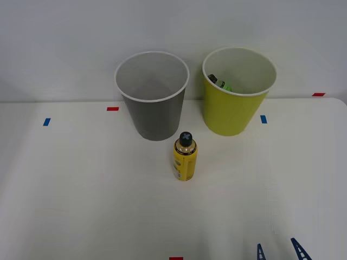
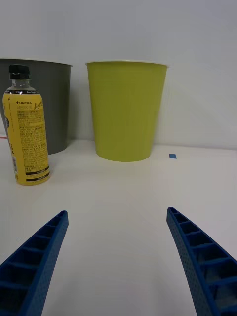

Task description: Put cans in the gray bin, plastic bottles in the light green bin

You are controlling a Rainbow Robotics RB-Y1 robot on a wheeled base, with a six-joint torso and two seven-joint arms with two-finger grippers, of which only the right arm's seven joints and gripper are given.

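Observation:
A yellow plastic bottle [image 1: 185,158] [image 2: 25,133] with a black cap stands upright on the white table, just in front of the gray bin [image 1: 153,111] [image 2: 54,108]. To the right of that stands the light green bin [image 1: 234,111] [image 2: 126,111], and inside it lies a green, dark-capped bottle [image 1: 220,83]. My right gripper [image 1: 279,250] [image 2: 117,227] hovers low over the table's near right edge, open and holding nothing. Its blue fingers [image 2: 34,261] point toward the green bin, with the yellow bottle well ahead and off to one side.
Small red tape marks [image 1: 112,109] and blue tape marks [image 1: 263,119] dot the white table [image 1: 81,189]. A plain pale wall rises behind the bins. Open tabletop lies between my gripper and the bottle.

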